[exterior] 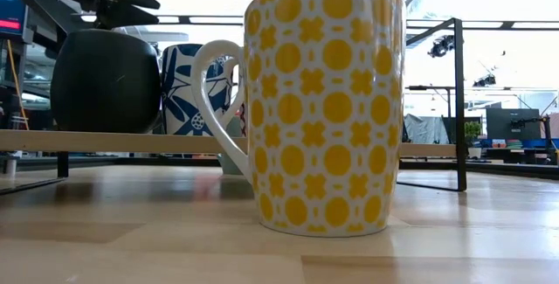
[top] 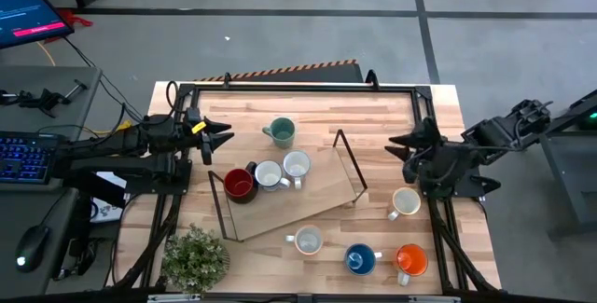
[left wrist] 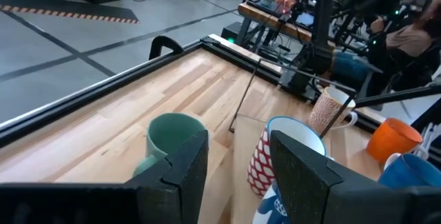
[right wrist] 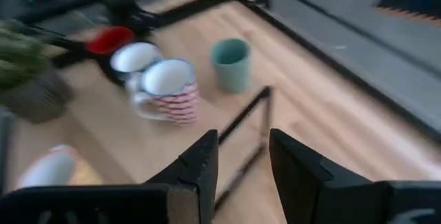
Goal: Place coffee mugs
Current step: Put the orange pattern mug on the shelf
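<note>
Three coffee mugs stand on a wooden tray [top: 322,194] with black wire ends: dark red [top: 239,185], white [top: 269,175] and red-patterned white [top: 297,165]. A teal-green mug [top: 280,132] stands on the table beyond the tray. Nearer the front stand a cream mug [top: 405,201], a white one [top: 307,241], a blue one [top: 360,259] and an orange one [top: 410,260]. My left gripper [top: 222,138] hovers open at the table's left, facing the teal-green mug [left wrist: 172,138]. My right gripper [top: 396,144] hovers open at the right, above the table, empty [right wrist: 244,162].
A potted green plant [top: 196,258] stands at the near left corner. A black frame [top: 298,86] rims the table. The low view is filled by a yellow-dotted mug [exterior: 323,105], with a dark mug [exterior: 105,80] and a blue-patterned one [exterior: 196,87] on the tray behind.
</note>
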Robot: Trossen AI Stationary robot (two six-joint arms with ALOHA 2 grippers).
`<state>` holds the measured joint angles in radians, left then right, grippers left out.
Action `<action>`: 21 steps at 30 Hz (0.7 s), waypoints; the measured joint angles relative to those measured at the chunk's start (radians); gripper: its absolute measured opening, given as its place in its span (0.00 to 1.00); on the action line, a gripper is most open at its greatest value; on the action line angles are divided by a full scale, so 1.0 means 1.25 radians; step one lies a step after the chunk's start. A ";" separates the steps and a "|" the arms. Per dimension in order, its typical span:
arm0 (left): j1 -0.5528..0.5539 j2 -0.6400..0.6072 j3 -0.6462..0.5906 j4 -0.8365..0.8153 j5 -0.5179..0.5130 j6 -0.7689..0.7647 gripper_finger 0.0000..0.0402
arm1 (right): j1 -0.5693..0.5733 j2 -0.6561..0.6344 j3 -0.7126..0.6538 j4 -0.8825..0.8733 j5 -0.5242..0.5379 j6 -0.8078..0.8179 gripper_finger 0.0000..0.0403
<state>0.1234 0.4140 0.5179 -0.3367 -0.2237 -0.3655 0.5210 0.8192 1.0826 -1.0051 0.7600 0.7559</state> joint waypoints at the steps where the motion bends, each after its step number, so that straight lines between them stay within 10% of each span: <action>1: 0.000 0.000 0.000 0.000 0.000 -0.005 0.37 | -0.007 -0.034 -0.046 0.051 -0.022 -0.010 0.27; 11: 0.000 0.000 0.000 0.000 -0.004 -0.016 0.37 | -0.085 -0.261 -0.390 0.353 -0.225 0.044 0.27; 21: 0.000 0.000 0.000 0.000 -0.020 -0.020 0.37 | -0.087 -0.269 -0.468 0.421 -0.312 0.069 0.27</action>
<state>0.1237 0.4141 0.5179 -0.3369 -0.2486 -0.3908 0.4118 0.4831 0.4977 -0.4783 0.3698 0.8422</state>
